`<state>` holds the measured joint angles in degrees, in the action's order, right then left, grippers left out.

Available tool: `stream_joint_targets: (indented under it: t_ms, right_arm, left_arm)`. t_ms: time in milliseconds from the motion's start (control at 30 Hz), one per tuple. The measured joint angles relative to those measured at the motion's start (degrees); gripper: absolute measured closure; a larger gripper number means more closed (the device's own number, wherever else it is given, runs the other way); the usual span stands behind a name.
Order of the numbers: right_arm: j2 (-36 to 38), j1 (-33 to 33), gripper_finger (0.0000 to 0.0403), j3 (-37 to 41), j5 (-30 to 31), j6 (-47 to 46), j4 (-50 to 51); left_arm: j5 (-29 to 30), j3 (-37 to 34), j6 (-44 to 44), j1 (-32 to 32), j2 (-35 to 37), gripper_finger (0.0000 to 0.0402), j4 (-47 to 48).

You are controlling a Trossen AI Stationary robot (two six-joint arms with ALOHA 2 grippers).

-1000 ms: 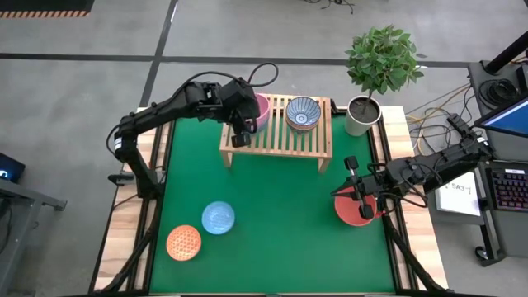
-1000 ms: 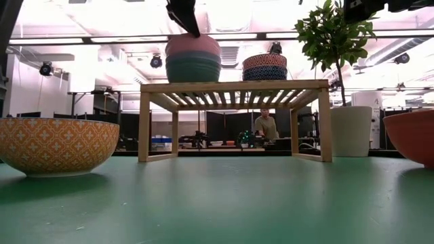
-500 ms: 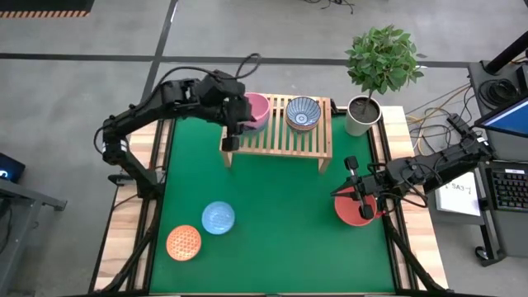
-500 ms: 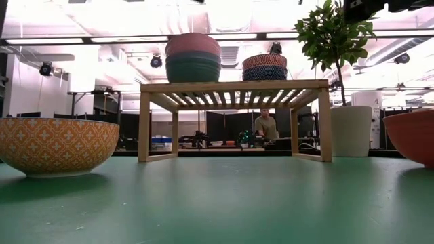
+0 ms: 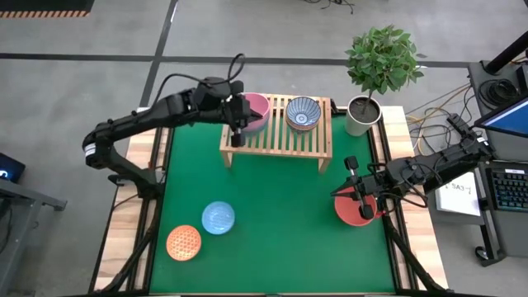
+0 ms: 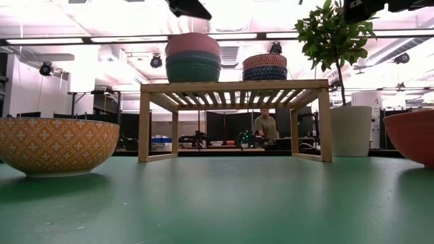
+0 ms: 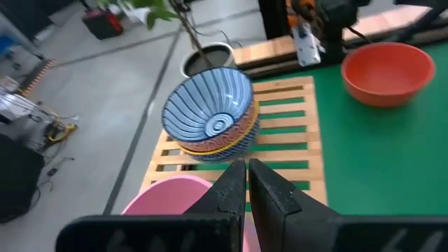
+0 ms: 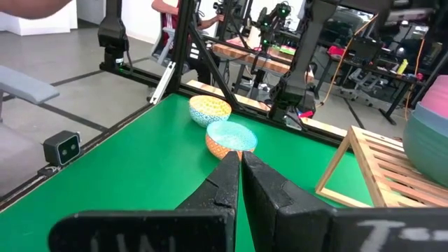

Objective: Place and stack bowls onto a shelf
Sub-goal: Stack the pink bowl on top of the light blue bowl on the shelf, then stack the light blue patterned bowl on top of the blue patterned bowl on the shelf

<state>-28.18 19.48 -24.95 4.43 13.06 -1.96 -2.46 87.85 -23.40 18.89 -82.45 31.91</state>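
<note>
Your left gripper (image 5: 238, 132), pinched shut and empty, hangs upper centre by the pink bowl (image 5: 256, 109) stacked on the shelf (image 5: 276, 142); your right gripper (image 5: 356, 188) waits shut over the red bowl (image 5: 356, 209).

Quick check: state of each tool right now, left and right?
Left tool: shut, empty, above the pink bowl on the shelf.
Right tool: shut, empty, by the red bowl.
</note>
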Motion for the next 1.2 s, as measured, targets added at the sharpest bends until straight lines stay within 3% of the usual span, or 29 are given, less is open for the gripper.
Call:
stream_joint_targets:
  t_ms: [233,500,867,1067,1200]
  right_arm:
    - [0.0,0.0,0.0394,0.0,0.0,0.0,0.0]
    - [0.0,0.0,0.0394,0.0,0.0,0.0,0.0]
    - [0.0,0.0,0.0394,0.0,0.0,0.0,0.0]
    - [0.0,0.0,0.0394,0.0,0.0,0.0,0.0]
    - [0.0,0.0,0.0394,0.0,0.0,-0.1,0.0]
  left_arm:
    - [0.0,-11.2,3.0,1.6,4.7,0.0401,-11.4]
    - [0.0,-19.0,6.6,1.6,5.4,0.0401,-16.3]
    - [0.0,-16.9,7.7,1.1,5.4,0.0402,-16.9]
    - [-0.1,-15.7,5.6,1.0,5.7,0.0402,-12.0]
    - [-0.9,-17.3,8.8,0.2,7.5,0.0402,-10.7]
